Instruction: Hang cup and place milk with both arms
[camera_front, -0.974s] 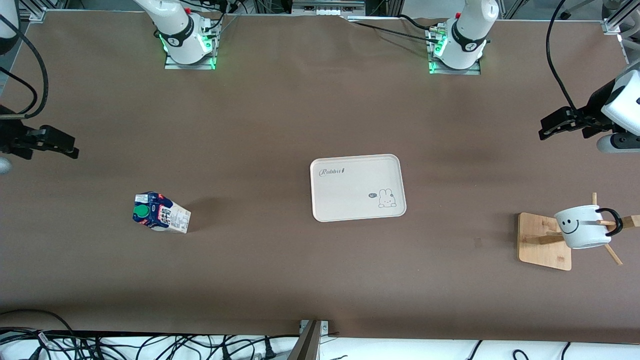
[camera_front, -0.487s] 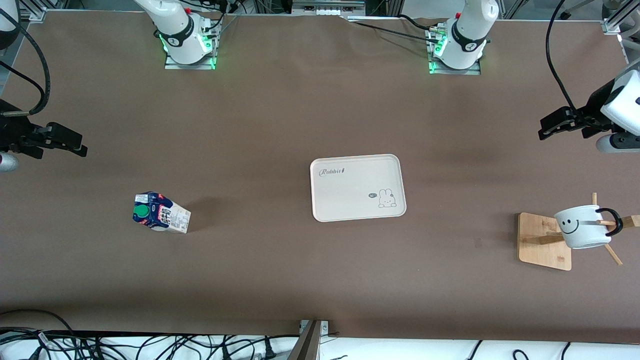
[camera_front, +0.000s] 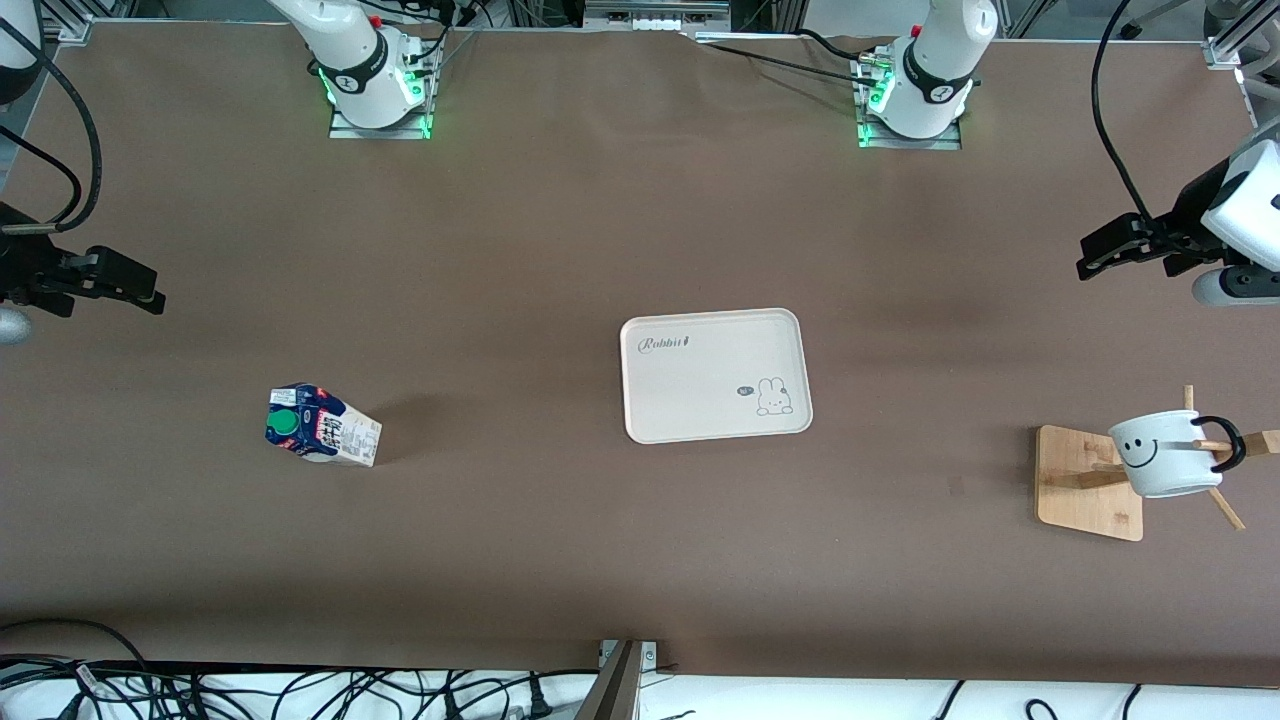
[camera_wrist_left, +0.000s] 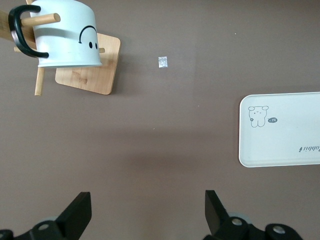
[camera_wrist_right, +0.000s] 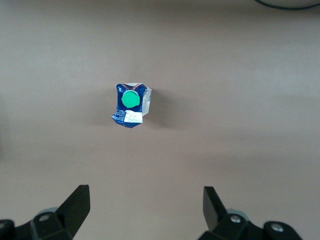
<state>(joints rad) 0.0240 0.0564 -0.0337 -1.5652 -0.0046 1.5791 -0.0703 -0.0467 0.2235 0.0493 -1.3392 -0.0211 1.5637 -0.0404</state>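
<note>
Milk (camera_wrist_right: 130, 105) cap-up, ahead of right tool (camera_wrist_right: 142, 207)

- My table (camera_front: 560, 230): matt brown covering, smooth.
- Cup (camera_front: 1160, 455): glossy white glaze.
- Rack (camera_front: 1085, 482): pale bare wood.
- Milk (camera_front: 322, 427): printed carton paper, green plastic cap.
- Tray (camera_front: 715, 375): cream, satin finish.

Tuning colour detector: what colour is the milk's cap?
Green, on the milk; clearest in the right wrist view.
</note>
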